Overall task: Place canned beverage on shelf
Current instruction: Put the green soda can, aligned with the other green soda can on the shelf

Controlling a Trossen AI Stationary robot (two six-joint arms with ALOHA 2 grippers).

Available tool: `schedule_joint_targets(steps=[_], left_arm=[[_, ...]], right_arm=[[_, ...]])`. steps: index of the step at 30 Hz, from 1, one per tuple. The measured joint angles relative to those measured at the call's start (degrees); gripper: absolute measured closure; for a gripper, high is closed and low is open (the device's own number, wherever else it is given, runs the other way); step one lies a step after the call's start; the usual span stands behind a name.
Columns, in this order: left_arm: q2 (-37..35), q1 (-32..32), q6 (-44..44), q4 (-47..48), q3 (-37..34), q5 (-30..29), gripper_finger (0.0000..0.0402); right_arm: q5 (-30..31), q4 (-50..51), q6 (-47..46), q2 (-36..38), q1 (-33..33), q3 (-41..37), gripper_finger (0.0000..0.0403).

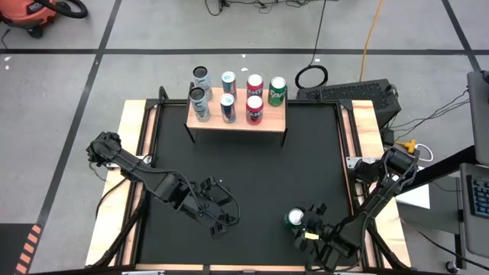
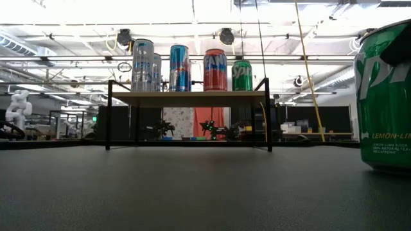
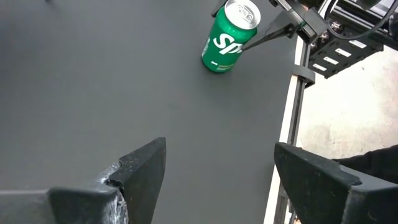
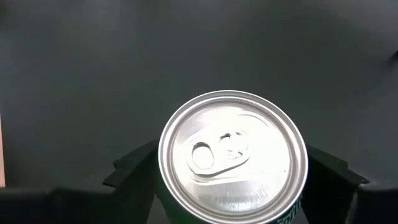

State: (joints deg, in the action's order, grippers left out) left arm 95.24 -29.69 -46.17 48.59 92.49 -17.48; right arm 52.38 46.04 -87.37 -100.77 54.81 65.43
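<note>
A green soda can (image 1: 294, 219) stands upright on the black mat at the near right. It also shows in the low view (image 2: 384, 96), the left wrist view (image 3: 229, 36) and the right wrist view (image 4: 233, 158). My right gripper (image 1: 307, 226) is down over it, one finger on each side, shut on it. My left gripper (image 3: 221, 168) is open and empty low over the mat at the near left. The shelf (image 1: 237, 121), a light-wood board on black legs at the far middle, carries several upright cans (image 2: 186, 67). My right gripper pinches the green can's upper wall (image 3: 246, 45) between its two fingers (image 4: 134, 165). It comes from above and the near right, slanting down. The can top hides the finger pads. The can stands upright with its base on the mat (image 2: 385, 168).
The shelf's cans fill a back row and most of a front row, leaving bare board at the front right (image 1: 275, 118). The mat (image 1: 252, 176) is bounded by wooden side rails (image 1: 131, 153). Cables lie beyond the far edge, and a keyboard off to the right.
</note>
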Motion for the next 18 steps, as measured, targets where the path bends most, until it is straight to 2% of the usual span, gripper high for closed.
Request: schedule_joint_targets(steps=[18], left_arm=[[0.0, 0.0, 0.1, 0.1, 0.0, -1.2, 0.0103]], right_arm=[[-0.7, 0.6, 1.6, 0.1, 0.0, 2.6, 0.0110]])
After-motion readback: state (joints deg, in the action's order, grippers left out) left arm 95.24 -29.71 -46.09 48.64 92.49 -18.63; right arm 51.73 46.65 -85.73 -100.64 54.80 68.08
